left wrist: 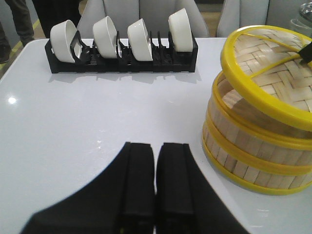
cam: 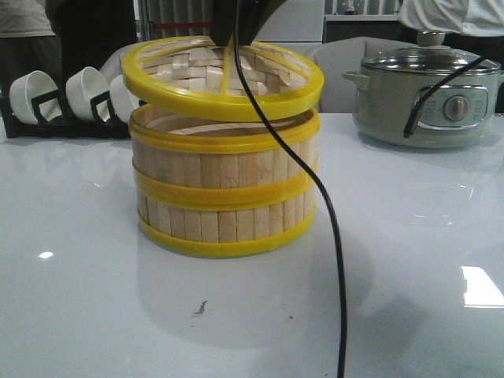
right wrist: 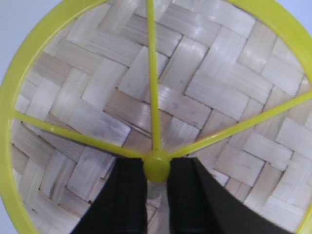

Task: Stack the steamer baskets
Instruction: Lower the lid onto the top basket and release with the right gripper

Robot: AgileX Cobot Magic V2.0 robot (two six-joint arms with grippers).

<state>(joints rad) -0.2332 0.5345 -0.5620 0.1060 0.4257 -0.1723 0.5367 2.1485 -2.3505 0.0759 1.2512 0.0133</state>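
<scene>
Front view: your two steamer baskets [cam: 224, 185] already stacked, mid worktop [cam: 409, 236]. Woven lid [cam: 223, 76] tilted above top basket, left edge raised, right edge at rim. Right arm mostly hidden; black cable [cam: 327, 213] hangs in front. Bowl rack [cam: 67, 98] far left, cooker [cam: 425, 94] far right.

Left wrist view: your left gripper [left wrist: 155, 180] fingers pressed together, holding nothing, left of the stack, apart from it.

Right wrist view: right gripper [right wrist: 157, 185] fingers clamp lid knob [right wrist: 156, 166].
</scene>
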